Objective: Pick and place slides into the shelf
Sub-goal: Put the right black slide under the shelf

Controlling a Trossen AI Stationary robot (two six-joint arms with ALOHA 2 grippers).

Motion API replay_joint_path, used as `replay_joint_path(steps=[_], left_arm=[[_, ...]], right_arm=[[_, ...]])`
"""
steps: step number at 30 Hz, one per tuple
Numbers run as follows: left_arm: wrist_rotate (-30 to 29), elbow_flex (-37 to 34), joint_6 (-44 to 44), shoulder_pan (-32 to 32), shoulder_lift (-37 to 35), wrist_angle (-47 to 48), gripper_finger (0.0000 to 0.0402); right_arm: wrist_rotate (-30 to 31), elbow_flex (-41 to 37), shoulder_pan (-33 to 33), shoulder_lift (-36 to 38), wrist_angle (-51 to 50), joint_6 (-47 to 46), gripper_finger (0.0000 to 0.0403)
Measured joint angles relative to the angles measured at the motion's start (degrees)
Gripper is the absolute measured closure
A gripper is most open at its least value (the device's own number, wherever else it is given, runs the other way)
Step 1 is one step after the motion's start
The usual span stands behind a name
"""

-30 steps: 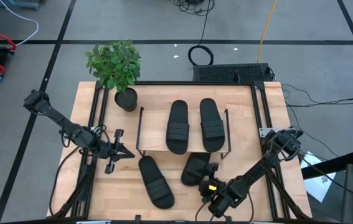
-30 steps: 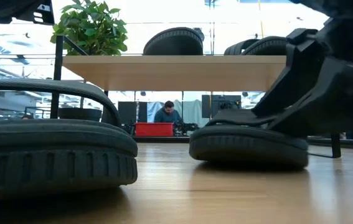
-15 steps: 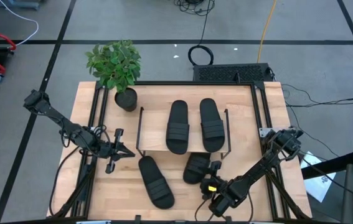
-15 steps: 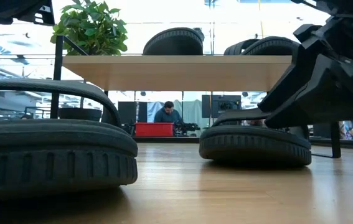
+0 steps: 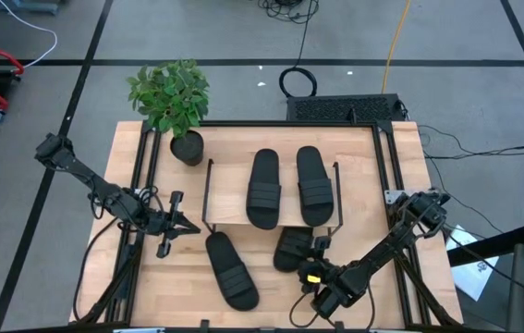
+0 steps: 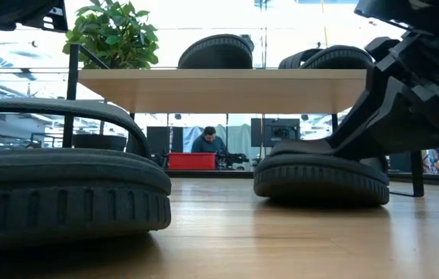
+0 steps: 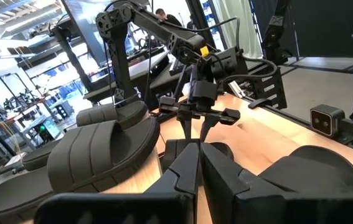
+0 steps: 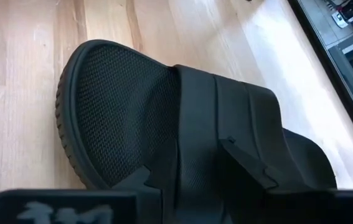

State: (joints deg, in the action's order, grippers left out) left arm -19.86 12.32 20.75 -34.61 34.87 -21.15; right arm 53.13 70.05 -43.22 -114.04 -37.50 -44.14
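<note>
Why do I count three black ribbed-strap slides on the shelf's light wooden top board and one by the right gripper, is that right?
Not quite. The high view shows two black ribbed-strap slides on the shelf's light wooden top board, not three. One slide is at the right gripper, and a fourth lies on the table.

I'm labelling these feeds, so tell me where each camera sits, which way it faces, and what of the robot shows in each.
High view: overhead, straight down on the table; both arms, left hand, right hand.
Low view: table-top level, looking across under the shelf; the right arm on the far slide.
Left wrist view: on the left arm, facing across the table; its own shut fingers.
Right wrist view: on the right arm, facing down onto the slide's strap; its own fingers.
Shared: low and right wrist views both show that slide.
</note>
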Motion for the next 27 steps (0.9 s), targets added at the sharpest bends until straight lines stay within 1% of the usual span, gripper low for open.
replay_joint_path(steps=[11, 16, 21, 24, 27], left_arm=[[0.0, 0.0, -0.3, 0.0, 0.0, 0.0, 0.0378], [0.0, 0.0, -0.3, 0.0, 0.0, 0.0, 0.0378], [0.0, 0.0, -0.3, 0.0, 0.0, -0.1, 0.0378], [0.0, 0.0, -0.2, 0.0, 0.0, -0.1, 0.0378], [0.0, 0.0, -0.2, 0.0, 0.0, -0.1, 0.0378]], right_arm=[[-1.6, -0.1, -2.3, 0.0, -2.7, -3.3, 0.0308], [-0.7, 1.1, -3.2, 0.0, -1.5, 0.8, 0.0308], [-1.3, 5.5, -3.4, -0.2, -1.2, 8.9, 0.0307], [-0.7, 8.0, -2.9, -0.1, -1.3, 12.0, 0.0296], [-0.4, 9.9, -2.5, -0.1, -3.1, 12.3, 0.0271]])
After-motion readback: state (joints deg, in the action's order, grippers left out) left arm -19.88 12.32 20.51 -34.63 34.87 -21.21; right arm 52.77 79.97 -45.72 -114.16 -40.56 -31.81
